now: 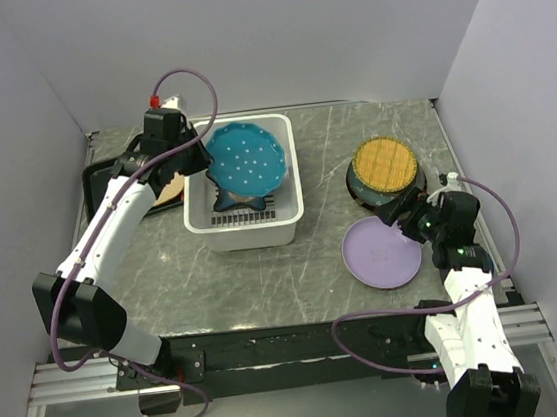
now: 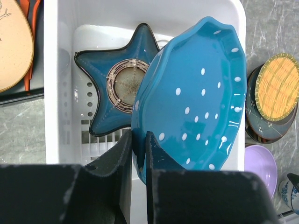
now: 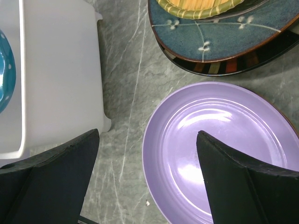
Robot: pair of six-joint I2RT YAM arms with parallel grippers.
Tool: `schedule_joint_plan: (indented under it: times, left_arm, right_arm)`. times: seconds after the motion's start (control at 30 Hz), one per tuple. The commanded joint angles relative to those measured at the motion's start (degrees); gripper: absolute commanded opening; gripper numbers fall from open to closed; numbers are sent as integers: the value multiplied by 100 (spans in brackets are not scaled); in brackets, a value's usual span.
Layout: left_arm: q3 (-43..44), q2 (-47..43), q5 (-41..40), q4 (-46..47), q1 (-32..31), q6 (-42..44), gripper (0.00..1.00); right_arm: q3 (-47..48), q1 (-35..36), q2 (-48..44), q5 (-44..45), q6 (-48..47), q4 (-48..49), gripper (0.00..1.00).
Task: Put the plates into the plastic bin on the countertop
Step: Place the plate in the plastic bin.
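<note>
Currently in hand: lowering the teal dotted plate point(image 2: 196, 102) into the plastic bin point(image 2: 58, 70). Judging by what lies in the bin, it would be the second plate in.
Teal dotted plate: tilted steeply over the bin's right half, its spotted face turned up and to the right. Whether its lower edge touches anything, I cannot tell.
Left jaws: nearly closed, pinching the plate's near rim, one finger on each face.
Blue star-shaped plate point(image 2: 124, 86): flat on the slotted bottom, left of the teal plate and partly beneath it.
Next move, left: it probably calls for easing the plate down to lean on or lie over the star plate. The jaws should part only once its weight is borne, since a drop from this tilt could chip either plate.
Plastic bin: on the desk point(image 1: 267, 280), left of centre and toward the far side.
Lavender plate point(image 3: 224, 144): flat on the desk at near right, well apart from the bin.
Right jaws: spread wide and holding nothing, hovering over the lavender plate's left part, one finger above the plate and the other above bare desk.
Next move, right: likely a descent to catch that plate's low rim, which looks hard to get under.
Yellow woven plate point(image 1: 385, 163): on top of the dark teal plate point(image 3: 210, 37), just beyond the lavender one.
Tan plate point(image 2: 11, 46): on the black tray point(image 1: 95, 184), left of the bin.
</note>
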Motion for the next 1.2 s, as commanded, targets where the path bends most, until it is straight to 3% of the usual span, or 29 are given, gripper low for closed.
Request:
schedule_joint_plan:
  times: [0.0, 1.17]
  left_arm:
    - [91, -131, 175, 945, 19, -268, 1]
    - [-454, 1082, 482, 1200, 37, -259, 1]
  right_arm:
    - [-75, 23, -17, -57, -84, 201, 91]
    - [-268, 32, 9, -92, -136, 254, 91]
